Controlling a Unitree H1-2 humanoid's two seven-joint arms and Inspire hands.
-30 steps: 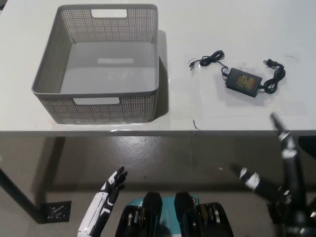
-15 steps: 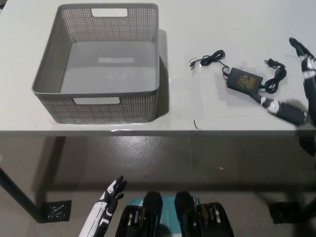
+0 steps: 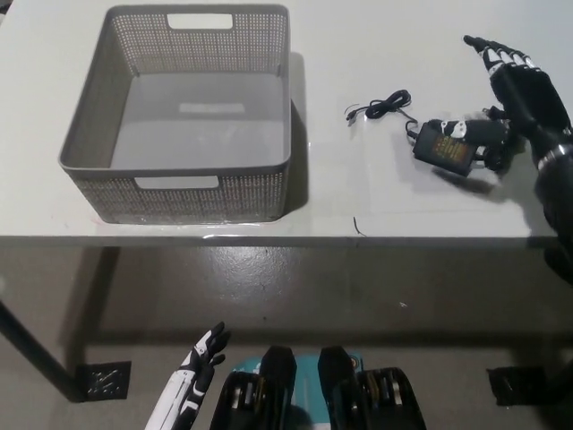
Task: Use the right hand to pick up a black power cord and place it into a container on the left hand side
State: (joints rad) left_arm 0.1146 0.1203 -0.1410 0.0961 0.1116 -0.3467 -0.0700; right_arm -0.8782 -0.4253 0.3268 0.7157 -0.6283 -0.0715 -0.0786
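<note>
Power cord (image 3: pixel 445 143): one, on table; one basket (image 3: pixel 183 184); right hand (image 3: pixel 515 85) above cord, fingers spread, empty

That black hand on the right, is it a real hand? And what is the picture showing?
It is a robot's hand, not a person's. The picture comes from a camera on the robot's head, looking steeply down. The black right hand is spread open over a black power cord with a boxy brick in the middle, lying on a white table. It holds nothing yet. The white left hand rests low down below the table edge, open too. To the left stands a grey basket with small holes in its walls and nothing inside.
</note>
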